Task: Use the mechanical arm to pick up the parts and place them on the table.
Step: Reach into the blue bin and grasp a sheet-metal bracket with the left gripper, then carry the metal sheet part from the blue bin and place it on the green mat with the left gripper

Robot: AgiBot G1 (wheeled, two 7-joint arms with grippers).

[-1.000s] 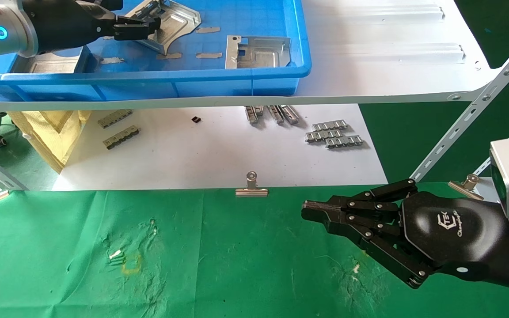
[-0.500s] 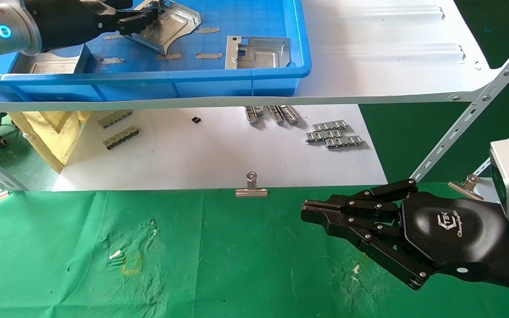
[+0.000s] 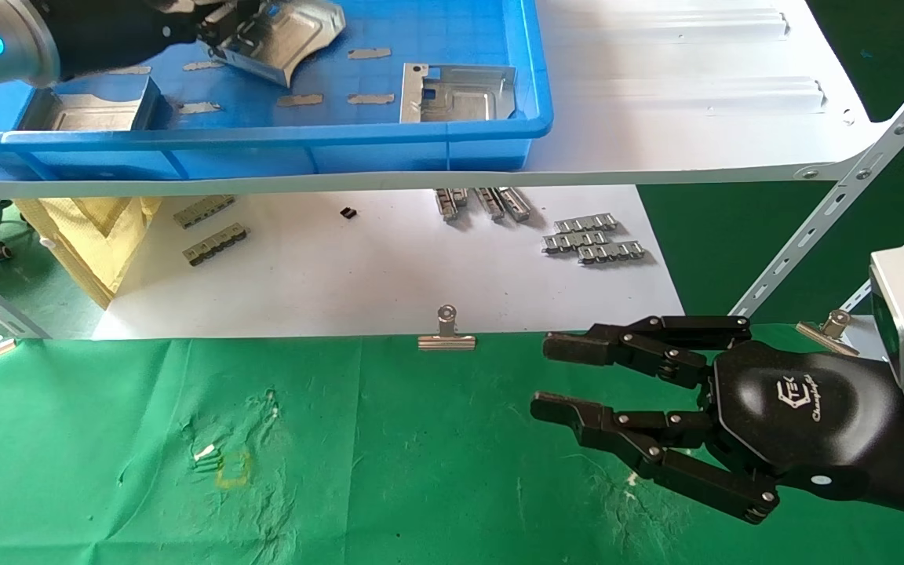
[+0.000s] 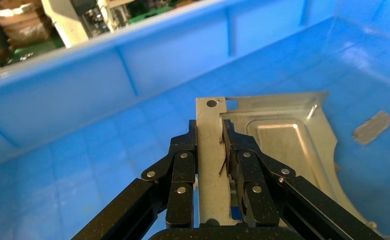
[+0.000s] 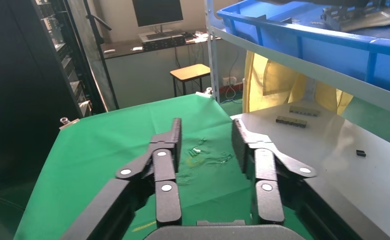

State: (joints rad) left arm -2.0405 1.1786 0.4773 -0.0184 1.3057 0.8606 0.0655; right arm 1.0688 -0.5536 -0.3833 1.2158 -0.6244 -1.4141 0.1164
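My left gripper (image 3: 220, 23) is inside the blue tray (image 3: 421, 149) at the far left, shut on the flange of a silver-grey part (image 3: 295, 35) and holding it tilted off the tray floor. In the left wrist view the gripper (image 4: 210, 137) clamps the flange of that part (image 4: 283, 140) between both fingers. A second part (image 3: 460, 94) lies flat in the tray. A third part (image 3: 87, 110) leans in the tray's left corner. My right gripper (image 3: 558, 377) is open and empty, high over the green table (image 3: 381, 471). It also shows in the right wrist view (image 5: 205, 135).
The tray stands on a white shelf board (image 3: 695, 94) above the table. A slanted shelf strut (image 3: 836, 212) runs at the right. A binder clip (image 3: 446, 333) sits at the cloth's far edge. Ridged grey strips (image 3: 593, 239) lie on the white sheet below the shelf.
My left gripper has closed on the part and shifted it slightly. My right gripper's fingers have gone from shut to open; that arm stayed in place.
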